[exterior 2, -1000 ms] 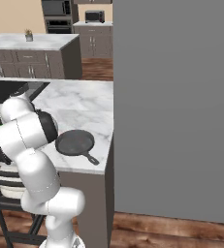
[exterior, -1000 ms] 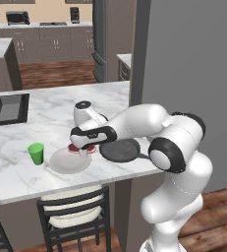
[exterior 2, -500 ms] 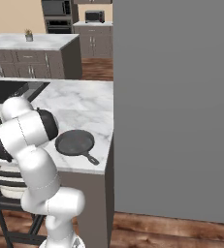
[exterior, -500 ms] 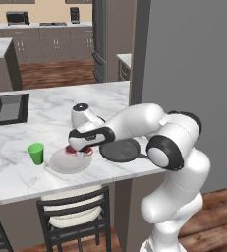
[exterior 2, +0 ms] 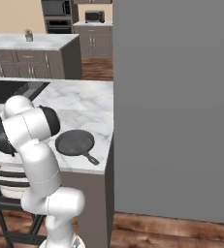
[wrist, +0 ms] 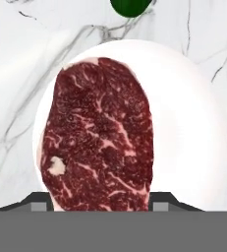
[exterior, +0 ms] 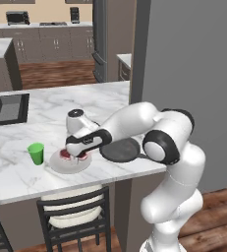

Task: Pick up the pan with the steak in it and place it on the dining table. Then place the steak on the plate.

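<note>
Steak (wrist: 99, 135): flat red slab with whitish marbling, lying over the left half of the plate (wrist: 193, 128) in the hand view. Its near end runs down between the two dark finger tips of the tool (wrist: 99, 202), one at each lower side. Whether the tool is pinching the meat or has let it go cannot be told.

Plate: pale, round, resting on the marble surface (exterior: 16, 167) near its front edge, below the tool (exterior: 77, 153) in the left base view.

Pan (exterior 2: 75, 143): dark, round, nothing in it, on the same surface just right of the plate, handle toward the front corner.

Green cup (exterior: 36, 153): upright, left of the plate, apart from it.

Dark chair (exterior: 75, 216): tucked under the front edge.
</note>
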You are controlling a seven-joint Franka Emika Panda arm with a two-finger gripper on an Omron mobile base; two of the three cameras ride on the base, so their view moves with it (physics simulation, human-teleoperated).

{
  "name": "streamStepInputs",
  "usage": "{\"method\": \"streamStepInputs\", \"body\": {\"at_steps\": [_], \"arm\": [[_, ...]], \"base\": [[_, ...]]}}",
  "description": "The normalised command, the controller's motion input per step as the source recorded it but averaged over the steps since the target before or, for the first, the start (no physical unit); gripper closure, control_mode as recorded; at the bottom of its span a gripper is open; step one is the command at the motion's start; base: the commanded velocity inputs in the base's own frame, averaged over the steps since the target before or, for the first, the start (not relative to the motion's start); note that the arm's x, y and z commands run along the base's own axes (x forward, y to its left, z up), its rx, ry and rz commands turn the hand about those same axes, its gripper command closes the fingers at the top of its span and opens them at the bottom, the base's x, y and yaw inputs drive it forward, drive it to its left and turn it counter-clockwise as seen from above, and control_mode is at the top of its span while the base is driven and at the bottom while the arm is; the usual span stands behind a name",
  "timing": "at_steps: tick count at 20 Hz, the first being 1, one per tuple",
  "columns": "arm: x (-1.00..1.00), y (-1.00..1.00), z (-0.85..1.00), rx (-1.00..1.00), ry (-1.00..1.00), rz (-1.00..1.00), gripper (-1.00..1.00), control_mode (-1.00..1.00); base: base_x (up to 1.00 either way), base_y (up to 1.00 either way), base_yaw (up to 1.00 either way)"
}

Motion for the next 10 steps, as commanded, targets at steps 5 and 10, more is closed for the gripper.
{"method": "streamStepInputs", "body": {"at_steps": [5,10], "arm": [[0.14,0.06,-0.12,0.00,0.00,-0.01,1.00,-1.00],[0.28,0.03,-0.13,0.00,0.00,-0.02,1.00,-1.00]], "base": [[0.00,0.00,0.00],[0.00,0.00,0.00]]}}
